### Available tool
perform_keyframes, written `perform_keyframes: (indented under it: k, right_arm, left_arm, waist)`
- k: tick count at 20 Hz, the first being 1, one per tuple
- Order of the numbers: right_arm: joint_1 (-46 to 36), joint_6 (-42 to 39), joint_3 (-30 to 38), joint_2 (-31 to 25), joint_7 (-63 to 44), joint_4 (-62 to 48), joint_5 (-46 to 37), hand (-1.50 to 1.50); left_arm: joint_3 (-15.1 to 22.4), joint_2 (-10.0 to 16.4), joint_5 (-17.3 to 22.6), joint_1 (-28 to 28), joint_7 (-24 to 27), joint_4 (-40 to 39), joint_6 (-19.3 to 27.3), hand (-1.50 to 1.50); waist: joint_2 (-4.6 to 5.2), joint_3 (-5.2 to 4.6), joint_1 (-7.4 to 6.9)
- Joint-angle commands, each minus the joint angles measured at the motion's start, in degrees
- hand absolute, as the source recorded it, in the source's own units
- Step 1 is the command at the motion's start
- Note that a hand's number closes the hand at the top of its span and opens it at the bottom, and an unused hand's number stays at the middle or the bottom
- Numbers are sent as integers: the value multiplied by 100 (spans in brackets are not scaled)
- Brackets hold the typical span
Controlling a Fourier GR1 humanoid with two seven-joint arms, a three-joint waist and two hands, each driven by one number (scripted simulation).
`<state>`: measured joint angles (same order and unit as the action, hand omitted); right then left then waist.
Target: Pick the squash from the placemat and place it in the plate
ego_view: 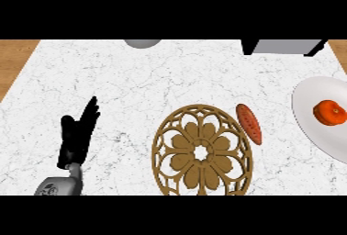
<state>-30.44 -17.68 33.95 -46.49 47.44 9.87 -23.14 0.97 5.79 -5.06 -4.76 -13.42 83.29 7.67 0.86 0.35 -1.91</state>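
A round orange squash [329,112] lies on the white plate [308,120] at the right edge of the counter. The brown openwork placemat [202,152] sits at the lower middle with nothing on its centre. My left hand [76,134] is at the lower left, open with fingers straight and pointing up, far from the mat and the plate, holding nothing. My right hand does not show.
An elongated orange-red item [249,123] lies tilted against the placemat's upper right rim, between mat and plate. A grey bowl [142,43] and a grey box [282,46] stand at the counter's far edge. Wooden floor shows past the counter's left side.
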Motion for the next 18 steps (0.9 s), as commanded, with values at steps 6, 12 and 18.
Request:
perform_keyframes:
  k: [6, 12, 18]
  right_arm:
    - [401, -92, 83, -204, 472, -130, 82, -150]
    - [301, 123, 199, -252, 298, -164, 179, -150]
    - [418, -291, 439, -794, 179, -237, 414, -150]
  left_arm:
    - [7, 36, 17, 222, -42, 292, -48, 0]
    - [-86, 112, 75, 207, 198, 15, -168, 0]
    - [-122, 45, 92, -78, -1, 7, -91, 0]
  waist:
    - [-7, 9, -22]
    - [31, 19, -75]
    - [44, 33, -32]
